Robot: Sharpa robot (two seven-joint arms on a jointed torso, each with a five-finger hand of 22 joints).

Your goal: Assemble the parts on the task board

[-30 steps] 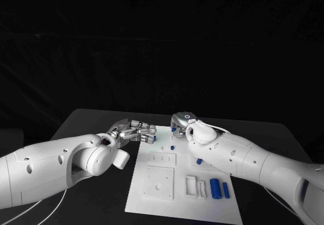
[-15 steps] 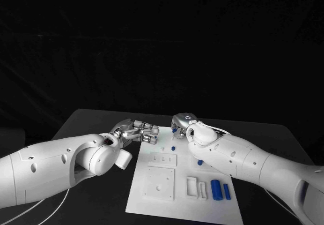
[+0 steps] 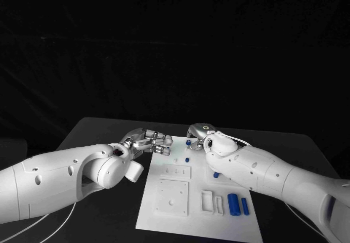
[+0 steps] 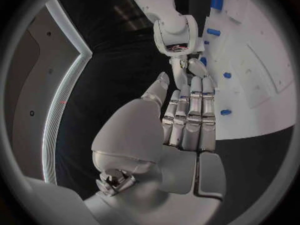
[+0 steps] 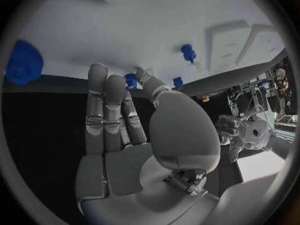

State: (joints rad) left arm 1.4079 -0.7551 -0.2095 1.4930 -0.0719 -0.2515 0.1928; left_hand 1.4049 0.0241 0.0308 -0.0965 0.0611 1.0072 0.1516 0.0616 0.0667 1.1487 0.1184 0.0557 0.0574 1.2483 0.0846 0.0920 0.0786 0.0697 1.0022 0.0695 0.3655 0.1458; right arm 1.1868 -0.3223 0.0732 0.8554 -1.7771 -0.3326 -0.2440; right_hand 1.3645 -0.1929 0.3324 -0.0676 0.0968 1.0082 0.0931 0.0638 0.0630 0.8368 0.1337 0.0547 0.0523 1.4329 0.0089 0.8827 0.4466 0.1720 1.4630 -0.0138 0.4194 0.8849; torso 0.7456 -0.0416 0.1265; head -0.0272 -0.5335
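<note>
Our right hand (image 5: pixel 122 135) reaches over the far edge of the task board (image 3: pixel 191 205), fingers straight and apart, tips at a small blue part (image 5: pixel 130 80), nothing grasped. Left hand (image 4: pixel 184 125) hovers alongside, fingers extended, empty. We judge this a release: next, move away from that part cleanly without nudging it or its neighbours.

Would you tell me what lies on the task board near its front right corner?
On the task board lie two blue cylinders, a thick one and a thin one, beside white blocks. The right arm covers the board's right edge farther back.
</note>
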